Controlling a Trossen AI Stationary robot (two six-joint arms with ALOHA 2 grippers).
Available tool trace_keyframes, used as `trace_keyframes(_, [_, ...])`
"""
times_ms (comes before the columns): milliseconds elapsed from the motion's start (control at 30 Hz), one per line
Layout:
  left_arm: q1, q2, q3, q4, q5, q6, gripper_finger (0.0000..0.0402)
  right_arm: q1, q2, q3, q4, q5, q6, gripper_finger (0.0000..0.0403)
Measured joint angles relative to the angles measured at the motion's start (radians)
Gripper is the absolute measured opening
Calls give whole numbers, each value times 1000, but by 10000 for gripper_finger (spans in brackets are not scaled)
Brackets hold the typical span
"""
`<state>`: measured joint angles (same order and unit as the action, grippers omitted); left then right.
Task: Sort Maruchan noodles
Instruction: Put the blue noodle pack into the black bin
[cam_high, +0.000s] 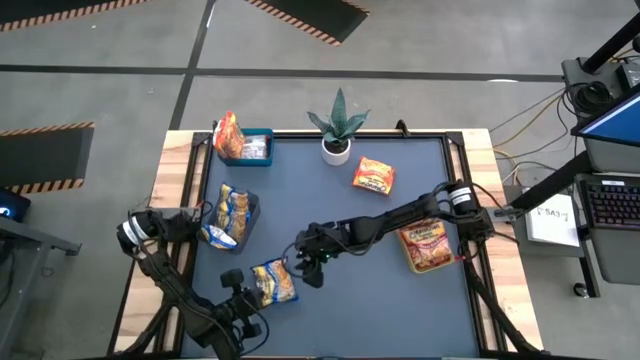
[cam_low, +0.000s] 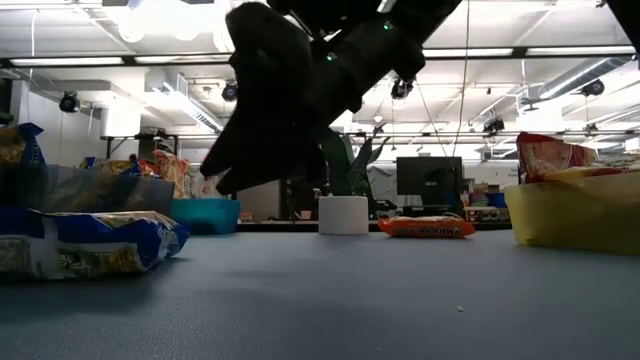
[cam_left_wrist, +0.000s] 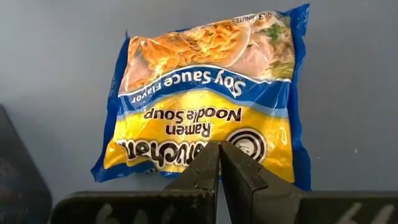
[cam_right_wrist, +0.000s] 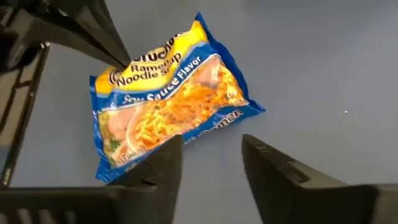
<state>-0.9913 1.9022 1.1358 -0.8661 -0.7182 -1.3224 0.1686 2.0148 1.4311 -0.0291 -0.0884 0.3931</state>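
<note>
Left gripper (cam_left_wrist: 219, 163): fingers pressed together, tips over the near long edge of the yellow-and-blue packet (cam_left_wrist: 208, 99); whether they nip the wrapper or merely rest on it is not clear.
Packet: lies flat on the table (cam_high: 350, 300), directly ahead of the left gripper, its long axis running across those fingers.
Right gripper (cam_right_wrist: 211, 162): fingers spread, just off the packet's opposite side; one finger (cam_right_wrist: 158, 165) overlaps its edge, the other stands over bare table.
Nearer arm: the left one, by the look of it; the right is stretched far across from its side and angled down.
Likely next: one gripper lifts the packet towards the bin of like packets (cam_high: 232, 215), just beyond the left gripper.
Farther off: an orange-red packet (cam_high: 374, 176) near the potted plant (cam_high: 337, 128); a yellow bin (cam_high: 428, 247) under the right arm.
</note>
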Motion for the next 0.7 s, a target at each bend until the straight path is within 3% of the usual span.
trace_keyframes(333, [0, 0, -26, 13, -53, -39, 0, -5, 1, -33, 128, 5, 83, 262])
trace_keyframes(700, [0, 0, -71, 48, -15, -76, 0, -27, 81, -50, 278, 46, 142, 306])
